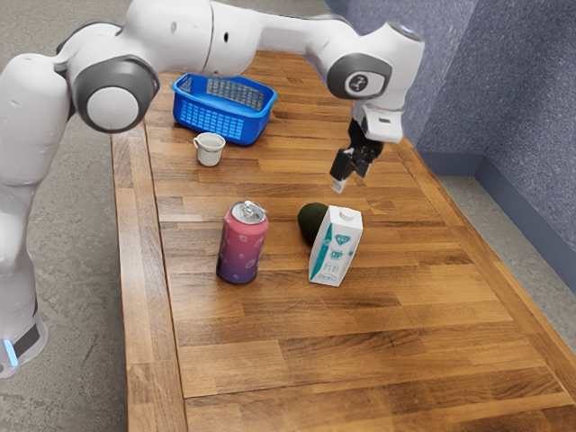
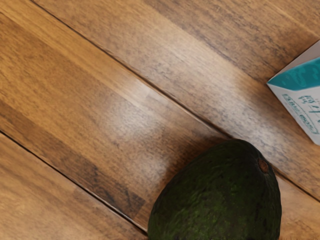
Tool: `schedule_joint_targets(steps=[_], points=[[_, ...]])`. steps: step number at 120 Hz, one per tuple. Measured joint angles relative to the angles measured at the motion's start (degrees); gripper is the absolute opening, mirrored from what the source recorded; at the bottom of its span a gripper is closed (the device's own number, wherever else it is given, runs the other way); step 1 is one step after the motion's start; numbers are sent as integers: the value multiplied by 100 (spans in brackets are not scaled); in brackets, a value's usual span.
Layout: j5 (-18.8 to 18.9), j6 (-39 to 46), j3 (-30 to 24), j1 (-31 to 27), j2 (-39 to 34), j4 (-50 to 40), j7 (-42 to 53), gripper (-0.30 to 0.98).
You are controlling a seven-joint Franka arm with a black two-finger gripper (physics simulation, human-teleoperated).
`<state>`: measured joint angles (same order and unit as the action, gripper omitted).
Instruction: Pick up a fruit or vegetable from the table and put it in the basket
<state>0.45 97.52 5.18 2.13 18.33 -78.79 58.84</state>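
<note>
In the exterior view, my gripper hangs above the table, above and a little to the exterior view's right of the dark green avocado. Its fingers look apart, with nothing between them. The avocado rests on the wood, partly hidden behind a white and teal carton. In the wrist view the avocado lies large at the lower edge, its brown stem spot visible. The blue basket stands on the table at the exterior view's upper left, beyond the cup.
The carton, also in the wrist view as a carton corner, stands close beside the avocado. A pink and purple can is upright to the exterior view's left of them. A white cup stands near the basket on the wooden table.
</note>
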Motion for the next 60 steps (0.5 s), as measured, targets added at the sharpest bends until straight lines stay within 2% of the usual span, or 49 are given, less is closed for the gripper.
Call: schedule_joint_targets(steps=[60], points=[[-177,444,-1,-46,-14,-723,905,69]])
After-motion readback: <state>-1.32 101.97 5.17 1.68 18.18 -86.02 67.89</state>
